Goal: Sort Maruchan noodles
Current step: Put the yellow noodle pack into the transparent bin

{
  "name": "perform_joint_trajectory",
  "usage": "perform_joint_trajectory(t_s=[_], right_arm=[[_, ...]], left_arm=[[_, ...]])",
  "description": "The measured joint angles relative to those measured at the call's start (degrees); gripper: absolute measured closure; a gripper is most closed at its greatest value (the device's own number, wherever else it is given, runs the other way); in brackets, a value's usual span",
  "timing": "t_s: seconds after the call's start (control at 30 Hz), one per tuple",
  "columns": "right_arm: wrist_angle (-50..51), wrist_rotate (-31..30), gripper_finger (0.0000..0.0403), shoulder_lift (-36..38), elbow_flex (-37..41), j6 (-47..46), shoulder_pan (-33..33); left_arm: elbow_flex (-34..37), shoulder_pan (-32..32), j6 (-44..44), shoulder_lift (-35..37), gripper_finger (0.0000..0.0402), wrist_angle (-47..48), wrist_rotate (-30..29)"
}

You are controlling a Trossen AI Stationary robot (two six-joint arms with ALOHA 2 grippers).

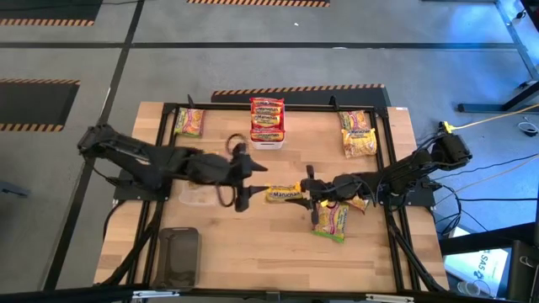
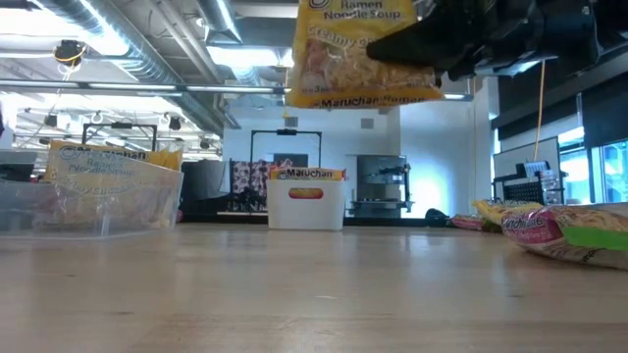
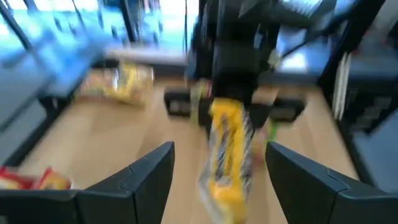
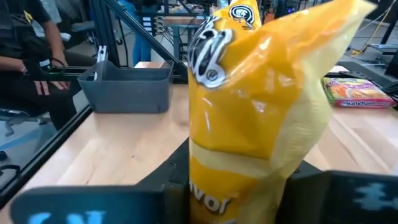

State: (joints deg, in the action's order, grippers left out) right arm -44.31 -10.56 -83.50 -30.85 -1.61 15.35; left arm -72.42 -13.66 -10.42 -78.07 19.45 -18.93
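Right gripper point(image 1: 313, 195) clamps one end of the yellow packet point(image 1: 284, 194) mid-air; left gripper point(image 1: 246, 187) stands wide, so the packet may sag or slip.

Both arms reach inward, tools facing each other at worktop centre.
Left arm extends from the left edge, elbow bent, forearm level; left tool point(image 1: 250, 180) has its fingers point(image 3: 146, 177) spread wide, a packet point(image 1: 284, 194) between them but untouched by either. Right arm extends from the right edge, wrist lowered toward centre; right tool point(image 1: 313, 199) is clamped on the packet's far end, holding it raised off the worktop.
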Motion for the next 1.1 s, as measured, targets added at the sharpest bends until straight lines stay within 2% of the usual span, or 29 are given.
perform_joint_trajectory(t_s=[0.2, 0.4, 0.5, 0.7, 1.1], right_arm=[[0.5, -0.4, 0.0308, 0.0, 0.0, 0.1, 0.0], [1.3, -0.5, 0.0307, 0.0, 0.0, 0.1, 0.0], [1.3, -0.5, 0.0306, 0.0, 0.0, 0.1, 0.0], [1.6, -0.5, 0.0307, 0.0, 0.0, -0.2, 0.0], [1.5, -0.5, 0.0305, 0.0, 0.0, -0.3, 0.0]], left_arm=[[-16.1, 3.6, -2.9, -11.0, 0.0154, 15.4, 8.4], [-30.9, 4.9, -0.9, -21.8, 0.0154, 27.5, 10.3], [-35.7, 5.8, -1.0, -26.1, 0.0154, 31.8, 12.5], [-37.7, 6.4, -2.1, -30.2, 0.0154, 33.5, 17.9], [-37.5, 6.5, -3.3, -35.1, 0.0161, 36.9, 18.3]])
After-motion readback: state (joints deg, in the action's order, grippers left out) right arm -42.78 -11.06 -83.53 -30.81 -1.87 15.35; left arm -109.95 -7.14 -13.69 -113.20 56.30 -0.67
